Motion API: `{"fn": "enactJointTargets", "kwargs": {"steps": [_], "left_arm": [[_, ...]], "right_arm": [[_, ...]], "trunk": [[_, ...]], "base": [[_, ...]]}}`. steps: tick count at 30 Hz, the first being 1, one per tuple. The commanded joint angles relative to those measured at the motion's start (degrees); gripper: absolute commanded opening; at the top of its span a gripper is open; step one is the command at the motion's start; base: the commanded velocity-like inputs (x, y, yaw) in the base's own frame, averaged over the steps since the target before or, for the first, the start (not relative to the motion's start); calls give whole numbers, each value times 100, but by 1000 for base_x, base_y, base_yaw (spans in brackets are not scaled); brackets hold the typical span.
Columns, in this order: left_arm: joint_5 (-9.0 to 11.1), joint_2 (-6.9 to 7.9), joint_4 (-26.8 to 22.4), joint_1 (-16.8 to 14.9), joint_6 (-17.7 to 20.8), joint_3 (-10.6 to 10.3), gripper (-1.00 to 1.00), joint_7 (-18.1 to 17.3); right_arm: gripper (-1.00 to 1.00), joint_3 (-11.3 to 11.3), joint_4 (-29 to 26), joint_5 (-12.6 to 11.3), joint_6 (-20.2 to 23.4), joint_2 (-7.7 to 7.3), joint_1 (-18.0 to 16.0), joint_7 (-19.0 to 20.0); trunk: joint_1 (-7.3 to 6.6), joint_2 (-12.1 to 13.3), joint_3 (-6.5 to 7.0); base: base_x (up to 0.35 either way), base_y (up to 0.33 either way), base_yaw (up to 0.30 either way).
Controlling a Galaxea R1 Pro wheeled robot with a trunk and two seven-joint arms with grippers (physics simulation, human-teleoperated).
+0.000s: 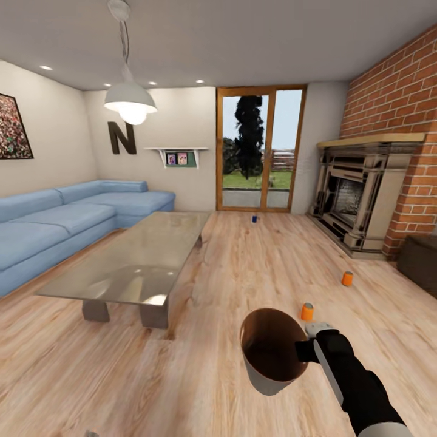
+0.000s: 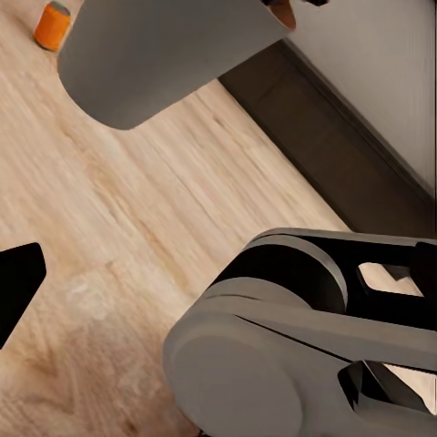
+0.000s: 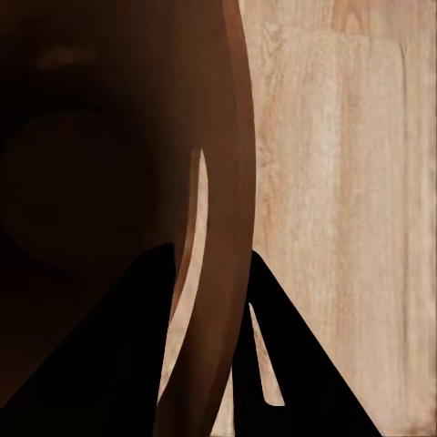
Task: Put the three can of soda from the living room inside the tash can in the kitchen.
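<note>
Right tool (image 1: 305,351) clamping trash can (image 1: 270,355) rim, orange can (image 1: 308,312) just beyond

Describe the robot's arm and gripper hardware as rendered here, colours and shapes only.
In the head view the right arm is a rounded black sleeve-like forearm with a white panel along its inner side, ending in a white wrist block and a black right gripper. Its fingers show as flat, black, tapering wedges. The left wrist view shows a smooth grey rounded housing with black links. No cables or markings visible.
</note>
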Motion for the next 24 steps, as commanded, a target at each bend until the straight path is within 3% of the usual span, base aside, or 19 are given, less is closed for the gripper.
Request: {"fn": "enactJointTargets", "kwargs": {"steps": [1, 24], "left_arm": [[0, 0, 1, 0, 0, 0, 100, 0], [0, 0, 1, 0, 3, 0, 100, 0]], "right_arm": [[-100, -1, 23, -65, -2, 0, -4, 15], [-100, -1, 85, -65, -2, 0, -4, 13]], "trunk": [[0, -1, 1], [0, -1, -66]], "base": [[113, -326, -296], [112, -324, -278]]}}
